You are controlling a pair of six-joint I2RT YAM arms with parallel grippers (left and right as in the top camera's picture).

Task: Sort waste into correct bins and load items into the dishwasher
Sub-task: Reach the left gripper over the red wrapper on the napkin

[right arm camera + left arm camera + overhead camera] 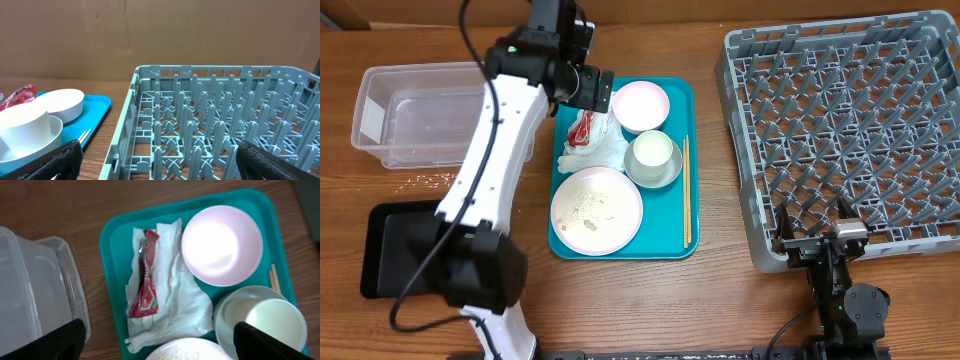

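- Left wrist view: wide-open, empty left gripper (160, 347) over napkin (175, 300) and red scrap (145, 280) at tray (112, 235) far-left corner.
- Step, as judged: waste pickup. Next: lower, close on napkin.
- Wide-open, empty right gripper (160, 165) at rack (210, 110) near edge.

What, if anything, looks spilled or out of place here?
White rice grains lie scattered on the bare table, right beside the clear tub, outside it and off the teal tray. They look spilled. Otherwise nothing stands out: the plate holds crumbs, and the chopsticks lie straight along the tray's right edge.
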